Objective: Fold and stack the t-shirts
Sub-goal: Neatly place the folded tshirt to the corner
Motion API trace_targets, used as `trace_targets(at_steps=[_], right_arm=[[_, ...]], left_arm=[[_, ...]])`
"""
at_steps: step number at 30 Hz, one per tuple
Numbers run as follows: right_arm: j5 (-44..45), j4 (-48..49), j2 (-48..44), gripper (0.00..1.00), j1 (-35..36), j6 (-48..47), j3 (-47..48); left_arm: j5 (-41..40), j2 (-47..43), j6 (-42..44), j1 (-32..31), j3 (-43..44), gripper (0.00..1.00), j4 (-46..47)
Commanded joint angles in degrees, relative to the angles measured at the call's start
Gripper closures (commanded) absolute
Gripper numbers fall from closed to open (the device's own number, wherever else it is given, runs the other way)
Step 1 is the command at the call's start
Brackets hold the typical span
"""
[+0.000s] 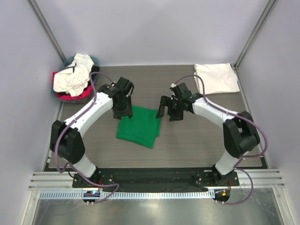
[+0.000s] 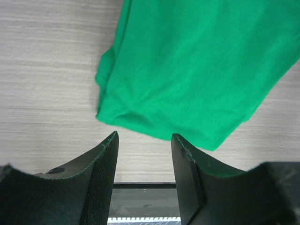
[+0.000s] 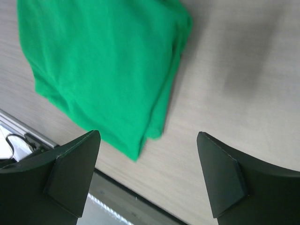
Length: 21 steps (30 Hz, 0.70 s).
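Top external view: the table [image 1: 197,145] is a grey wood-grain slab between pale walls, with both arms reaching in from its near edge. The left arm [image 1: 86,112] bends in from the left, and the right arm [image 1: 211,110] mirrors it from the right. Between their wrists, about mid-table, lies the green shirt [image 1: 139,126]. It is folded into a flat, roughly square packet with layered edges on its right side. A white shirt [image 1: 216,78] sits folded flat in the far right corner, well apart from the green one. In the far left corner stands the basket [image 1: 69,59], heaped with a crumpled white shirt [image 1: 72,77] over a pink-red one [image 1: 70,96].

The left gripper [image 1: 123,111] hangs over the green shirt's far left corner. In its wrist view the fingers [image 2: 105,154] stand apart with only bare table between them, the cloth lying just past the tips, so it is released. The right gripper [image 1: 169,112] hovers just beyond the shirt's far right corner. Its jaws are spread wide and grasp nothing, with the fingers [image 3: 220,168] clear of the cloth.
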Motion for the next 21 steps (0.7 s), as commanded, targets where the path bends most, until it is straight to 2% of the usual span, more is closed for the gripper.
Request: trace_targets(at_steps=[1, 9, 15, 18, 21], right_arm=[[-3.06, 2.43, 5.02, 0.10, -2.12, -3.26, 5.93], [-8.33, 7.70, 19.86, 0.14, -5.02, -5.72, 11.99], [-13.08, 15.52, 25.95, 0.23, -3.62, -3.35, 8.24], [-14.05, 19.74, 26.48, 0.28, -3.62, -2.03, 4.10], [-15.28, 22.99, 27.53, 0.42, -3.62, -1.68, 1.64]], left_arm=[[-1.84, -6.01, 1.92, 0.19, -1.64, 0.50, -2.61], [-2.81, -20.33, 1.75, 0.19, -11.92, 0.50, -4.19], [-3.34, -24.48, 2.54, 0.28, -16.94, 0.50, -4.54], [-3.69, -25.97, 2.54, 0.28, -18.43, 0.50, -4.28], [-3.69, -26.50, 2.28, 0.36, -18.61, 0.50, -3.93]])
